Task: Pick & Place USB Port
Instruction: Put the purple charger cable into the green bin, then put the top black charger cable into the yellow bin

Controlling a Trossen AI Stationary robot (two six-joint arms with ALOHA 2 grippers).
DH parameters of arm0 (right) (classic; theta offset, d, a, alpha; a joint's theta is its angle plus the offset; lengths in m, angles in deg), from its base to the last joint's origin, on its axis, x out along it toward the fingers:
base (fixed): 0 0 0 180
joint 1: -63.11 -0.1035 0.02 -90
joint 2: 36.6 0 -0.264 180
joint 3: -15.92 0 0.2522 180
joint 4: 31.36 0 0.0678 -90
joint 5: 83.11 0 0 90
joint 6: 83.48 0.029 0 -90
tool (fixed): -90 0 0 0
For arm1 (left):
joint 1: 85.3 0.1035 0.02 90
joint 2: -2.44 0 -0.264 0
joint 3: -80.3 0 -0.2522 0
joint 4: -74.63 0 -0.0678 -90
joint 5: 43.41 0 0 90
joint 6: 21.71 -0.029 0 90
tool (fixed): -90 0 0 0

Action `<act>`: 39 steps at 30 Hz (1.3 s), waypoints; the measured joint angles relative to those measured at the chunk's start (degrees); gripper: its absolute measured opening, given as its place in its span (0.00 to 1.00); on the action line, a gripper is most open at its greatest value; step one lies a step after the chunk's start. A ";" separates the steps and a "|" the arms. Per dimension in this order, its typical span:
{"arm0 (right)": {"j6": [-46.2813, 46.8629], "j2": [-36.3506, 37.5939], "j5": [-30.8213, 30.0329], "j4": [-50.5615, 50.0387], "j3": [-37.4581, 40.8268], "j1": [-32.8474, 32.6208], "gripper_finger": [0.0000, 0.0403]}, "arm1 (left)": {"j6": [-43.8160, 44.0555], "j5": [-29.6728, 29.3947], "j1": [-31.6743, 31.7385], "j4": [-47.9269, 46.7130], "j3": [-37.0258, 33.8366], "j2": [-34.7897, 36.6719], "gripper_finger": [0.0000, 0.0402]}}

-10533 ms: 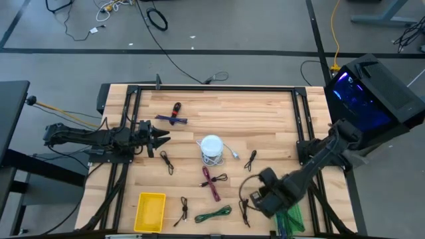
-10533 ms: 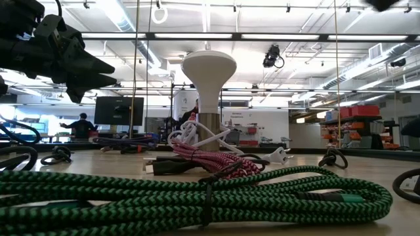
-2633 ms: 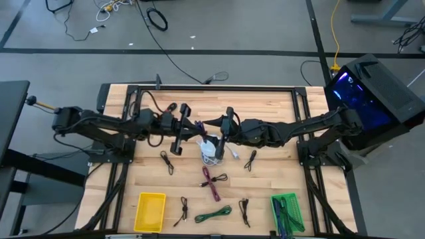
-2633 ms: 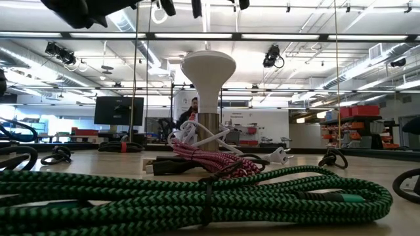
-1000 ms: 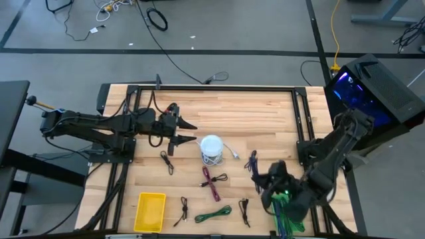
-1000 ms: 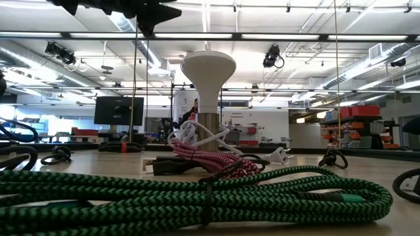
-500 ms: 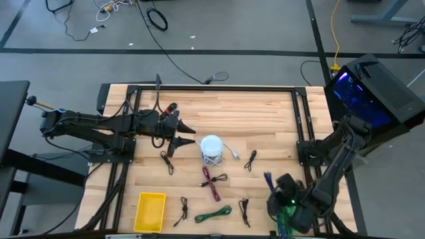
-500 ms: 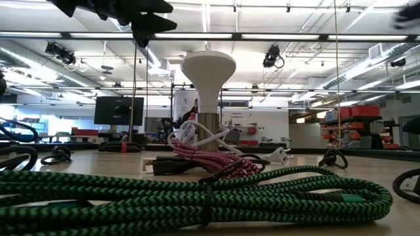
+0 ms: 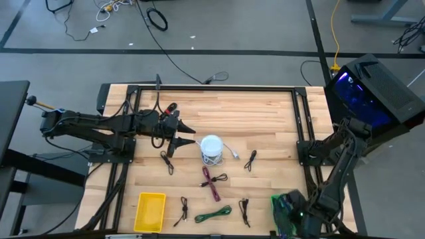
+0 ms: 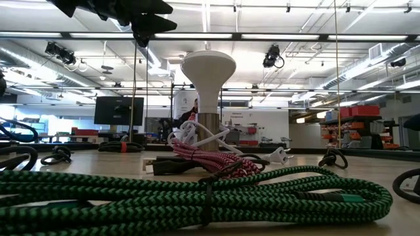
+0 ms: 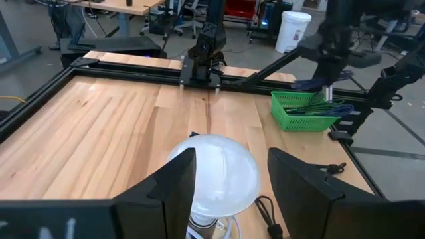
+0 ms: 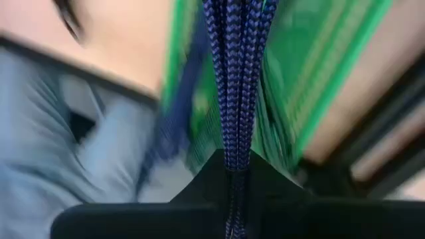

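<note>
My right gripper hangs over the green basket at the table's near right corner, pointing down, shut on a blue braided cable bundle. The left wrist view shows that arm above the basket, the blue cable at its gripper. My left gripper waits open above the table's left half, its fingers pointing at the white dome lamp, which also shows in the left wrist view. My right gripper pinches the blue cable bundle between its two fingers, several strands side by side. The fingers point down over the basket and the bundle runs on past the fingertips toward it. Whether its lower end touches the basket I cannot tell.
Loose cables lie on the wood: green, pink, black ones. A yellow bin stands near left. A black frame rail runs along the table's far edge.
My right gripper has carried the blue cable toward the table's near right corner, from beside the black cable to above the green basket, and has tipped to point down while rolling at the wrist. It has closed on the cable.
</note>
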 joint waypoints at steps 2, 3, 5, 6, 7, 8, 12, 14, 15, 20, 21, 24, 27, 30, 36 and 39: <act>0.33 -1.29 2.79 3.24 0.00 -0.63 0.04 | -0.02 0.00 0.00 -0.04 0.00 0.00 0.48; 0.31 -1.98 3.19 4.97 0.00 -0.92 0.04 | -0.02 0.00 0.00 -0.06 0.00 0.00 0.48; 0.30 -3.21 2.93 5.60 -0.02 -1.36 0.04 | -0.23 0.00 0.00 -0.06 0.00 -0.02 0.48; 0.30 -3.72 2.88 5.21 0.00 -1.42 0.04 | -0.48 -0.01 0.00 -0.06 0.00 -0.02 0.48; 0.28 -4.00 2.65 5.36 0.02 -1.44 0.04 | -0.55 0.00 0.00 -0.07 0.00 -0.02 0.48; 0.26 -4.14 2.54 5.65 0.00 -1.54 0.04 | -0.60 -0.01 0.00 -0.04 0.00 -0.02 0.48; -0.37 -4.14 3.79 5.48 0.01 -1.42 0.04 | -0.63 0.00 0.00 0.07 0.00 -0.02 0.48; -0.53 -4.01 4.76 4.90 0.00 -1.27 0.04 | -0.63 0.00 0.00 0.06 0.00 -0.02 0.48; -0.57 -4.00 4.84 4.72 0.00 -1.17 0.04 | -0.63 0.00 0.00 0.01 0.00 -0.02 0.48; -1.27 -4.00 4.45 1.28 0.00 -0.51 0.04 | -1.51 0.00 0.00 0.01 0.00 -0.02 0.48; -1.28 -4.00 4.43 0.33 0.00 -0.29 0.04 | -1.51 -0.02 0.00 0.03 0.00 -0.02 0.48; -2.22 -4.00 2.91 -1.00 0.02 0.37 0.09 | -1.55 -0.02 0.00 -0.04 0.00 -0.02 0.48; -4.81 -4.00 0.87 -0.92 0.02 1.23 0.16 | -1.88 -0.01 0.00 -0.06 0.00 -0.02 0.48; -8.11 -3.98 -0.44 -0.41 0.00 2.01 0.20 | -2.12 0.00 0.00 -0.06 0.00 -0.02 0.48; -13.25 -3.98 -3.40 0.01 0.02 3.08 0.25 | -2.38 0.00 0.00 -0.06 0.00 -0.02 0.48; -17.45 -3.28 -7.49 0.31 0.02 3.89 0.26 | -3.13 -0.02 0.01 -0.56 0.00 -0.02 0.48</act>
